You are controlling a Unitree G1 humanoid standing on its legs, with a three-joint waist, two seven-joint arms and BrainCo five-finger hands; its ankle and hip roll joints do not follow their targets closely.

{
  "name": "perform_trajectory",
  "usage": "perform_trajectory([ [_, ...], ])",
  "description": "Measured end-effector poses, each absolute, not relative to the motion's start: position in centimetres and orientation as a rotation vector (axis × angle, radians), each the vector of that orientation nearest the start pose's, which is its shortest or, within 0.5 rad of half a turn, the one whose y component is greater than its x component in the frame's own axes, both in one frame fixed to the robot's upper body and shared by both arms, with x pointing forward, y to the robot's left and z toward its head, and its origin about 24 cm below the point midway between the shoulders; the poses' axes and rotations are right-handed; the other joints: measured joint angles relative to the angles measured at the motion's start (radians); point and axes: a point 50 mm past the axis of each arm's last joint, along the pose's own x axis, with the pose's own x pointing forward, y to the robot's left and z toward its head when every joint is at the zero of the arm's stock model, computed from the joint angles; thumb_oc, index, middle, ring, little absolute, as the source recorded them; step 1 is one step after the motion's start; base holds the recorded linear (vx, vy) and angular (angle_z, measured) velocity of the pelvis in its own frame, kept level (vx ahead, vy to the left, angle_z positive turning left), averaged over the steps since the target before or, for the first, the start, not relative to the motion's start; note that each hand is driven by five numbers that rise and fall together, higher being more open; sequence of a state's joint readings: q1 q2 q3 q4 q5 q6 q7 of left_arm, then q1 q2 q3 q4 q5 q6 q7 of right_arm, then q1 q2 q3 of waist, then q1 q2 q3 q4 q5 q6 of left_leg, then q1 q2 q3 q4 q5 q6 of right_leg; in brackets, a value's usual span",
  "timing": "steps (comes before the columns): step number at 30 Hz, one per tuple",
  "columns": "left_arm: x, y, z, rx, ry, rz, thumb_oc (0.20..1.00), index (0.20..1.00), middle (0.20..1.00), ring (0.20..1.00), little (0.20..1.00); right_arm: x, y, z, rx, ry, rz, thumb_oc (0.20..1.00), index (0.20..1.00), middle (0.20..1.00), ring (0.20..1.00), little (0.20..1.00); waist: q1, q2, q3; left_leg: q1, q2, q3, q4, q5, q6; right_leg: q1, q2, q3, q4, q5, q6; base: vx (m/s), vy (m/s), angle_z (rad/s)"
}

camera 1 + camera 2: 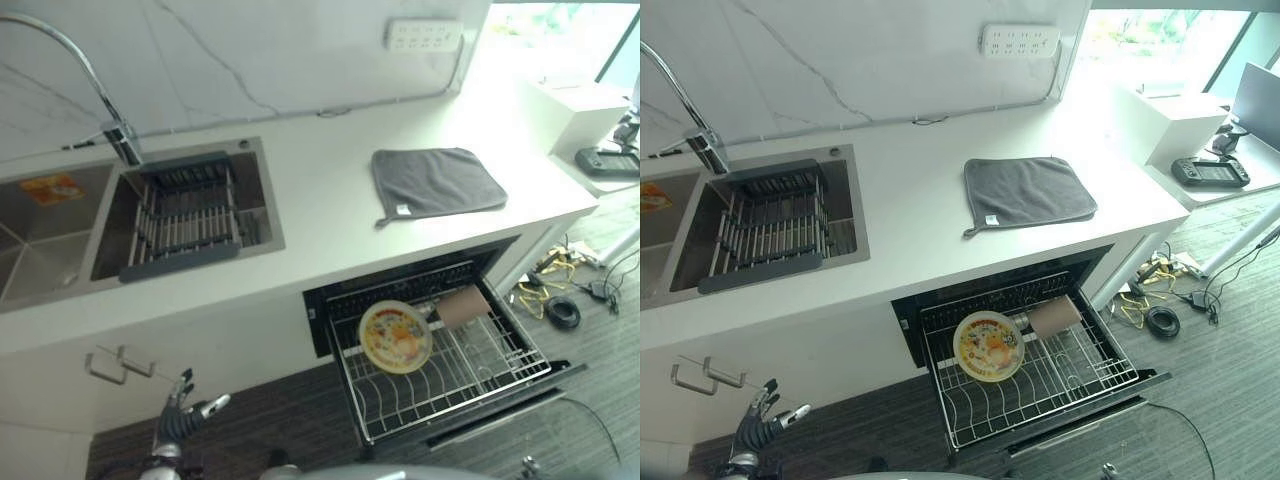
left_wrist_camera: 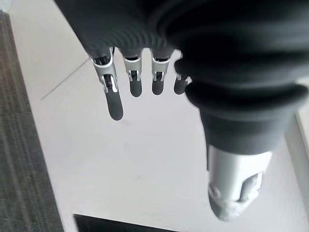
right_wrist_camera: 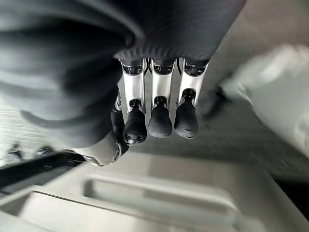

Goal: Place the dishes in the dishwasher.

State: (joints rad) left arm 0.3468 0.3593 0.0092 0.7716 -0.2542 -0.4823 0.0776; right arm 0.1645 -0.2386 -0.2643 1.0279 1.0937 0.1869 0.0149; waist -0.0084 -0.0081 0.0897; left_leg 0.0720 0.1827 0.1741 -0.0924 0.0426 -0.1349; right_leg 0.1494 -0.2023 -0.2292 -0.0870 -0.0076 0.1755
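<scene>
The dishwasher drawer (image 1: 560,378) stands pulled out under the counter, and its wire rack (image 1: 455,390) is in plain sight. A yellow patterned plate (image 1: 395,337) leans in the rack's left part. Just right of it, a brown cup (image 1: 463,306) lies on its side at the rack's back. My left hand (image 1: 178,412) hangs low in front of the cabinet, well left of the drawer, with relaxed fingers (image 2: 116,104) holding nothing. In the right wrist view my right hand (image 3: 154,111) has its fingers curled and empty above a pale surface.
A double sink holds a grey drain rack (image 1: 185,215) under a curved faucet (image 1: 110,120). A grey cloth (image 1: 437,182) lies on the white counter above the drawer. Cabinet handles (image 1: 115,365) stick out near my left hand. Cables (image 1: 565,310) lie on the floor at right.
</scene>
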Motion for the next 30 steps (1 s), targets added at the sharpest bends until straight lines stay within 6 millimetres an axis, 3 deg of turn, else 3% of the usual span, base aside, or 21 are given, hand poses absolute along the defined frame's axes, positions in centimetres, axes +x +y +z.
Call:
perform_trajectory([
  [2, 7.2, 28.6, -10.2, 0.194, 0.612, 0.346, 1.000, 1.000, 1.000, 1.000, 1.000, 5.1, -25.6, -15.6, 1.085, 0.951, -0.880, 0.200, 0.200, 0.200, 0.200, 0.200, 0.004, 0.019, -0.014, 0.003, 0.000, 0.000, 0.000, 0.005, -0.007, 0.002, 0.000, 0.000, 0.000, 0.000, 0.000, 0.00, 0.000, 0.00],
  [7, 6.9, 28.4, -10.2, 0.192, 0.605, 0.339, 1.000, 1.000, 1.000, 1.000, 1.000, 7.8, -26.2, -14.7, 1.184, 0.874, -0.757, 0.200, 0.200, 0.200, 0.200, 0.200, 0.025, 0.030, -0.023, 0.027, 0.002, -0.004, 0.000, 0.007, -0.010, 0.025, 0.003, -0.004, 0.000, -0.001, 0.001, 0.02, -0.015, 0.01],
  [10, 7.6, 28.0, -9.7, 0.203, 0.576, 0.293, 1.000, 1.000, 1.000, 1.000, 1.000, 8.2, -26.8, -14.4, 1.159, 0.907, -0.734, 0.200, 0.200, 0.200, 0.200, 0.200, 0.045, 0.022, -0.026, 0.033, 0.002, -0.009, 0.000, 0.001, -0.002, 0.039, 0.002, -0.007, 0.000, -0.001, 0.001, 0.02, -0.009, 0.04],
  [22, 6.8, 28.2, -10.1, 0.240, 0.641, 0.274, 1.000, 1.000, 1.000, 1.000, 1.000, 7.9, -29.0, -13.8, 1.010, 0.994, -0.722, 0.200, 0.200, 0.200, 0.200, 0.200, 0.078, 0.023, -0.025, 0.036, -0.007, -0.059, 0.000, 0.013, -0.011, 0.071, 0.001, -0.049, 0.000, -0.004, 0.002, 0.06, -0.034, 0.10],
  [25, 7.8, 28.3, -10.0, 0.240, 0.628, 0.272, 1.000, 1.000, 1.000, 1.000, 1.000, 8.7, -29.0, -13.7, 0.951, 1.016, -0.678, 0.200, 0.200, 0.200, 0.200, 0.200, 0.085, 0.050, 0.016, 0.011, -0.013, -0.086, 0.066, 0.006, -0.004, 0.016, -0.010, -0.047, 0.129, -0.077, 0.006, -0.07, -0.024, 0.16],
  [26, 9.5, 28.3, -9.4, 0.250, 0.583, 0.260, 1.000, 1.000, 1.000, 1.000, 1.000, 10.8, -29.7, -12.8, 0.902, 0.992, -0.628, 0.200, 0.200, 0.200, 0.200, 0.200, 0.085, 0.057, 0.072, -0.076, -0.013, -0.107, 0.202, -0.041, 0.004, -0.092, -0.052, -0.027, 0.321, -0.162, -0.012, -0.15, 0.036, 0.20],
  [27, 10.4, 28.3, -9.1, 0.260, 0.561, 0.250, 1.000, 1.000, 1.000, 1.000, 1.000, 12.2, -30.4, -12.0, 0.874, 0.956, -0.603, 0.200, 0.200, 0.200, 0.200, 0.200, 0.085, 0.067, 0.102, -0.118, -0.019, -0.108, 0.242, -0.053, 0.007, -0.151, -0.073, -0.014, 0.408, -0.198, -0.024, -0.16, 0.054, 0.11],
  [30, 13.2, 28.0, -7.8, 0.267, 0.481, 0.258, 1.000, 1.000, 1.000, 1.000, 1.000, 17.8, -32.8, -8.1, 0.781, 0.795, -0.510, 0.200, 0.200, 0.200, 0.200, 0.200, 0.082, 0.098, 0.207, -0.236, -0.042, -0.107, 0.342, -0.078, 0.023, -0.313, -0.120, 0.037, 0.586, -0.239, -0.038, -0.08, 0.066, -0.05],
])
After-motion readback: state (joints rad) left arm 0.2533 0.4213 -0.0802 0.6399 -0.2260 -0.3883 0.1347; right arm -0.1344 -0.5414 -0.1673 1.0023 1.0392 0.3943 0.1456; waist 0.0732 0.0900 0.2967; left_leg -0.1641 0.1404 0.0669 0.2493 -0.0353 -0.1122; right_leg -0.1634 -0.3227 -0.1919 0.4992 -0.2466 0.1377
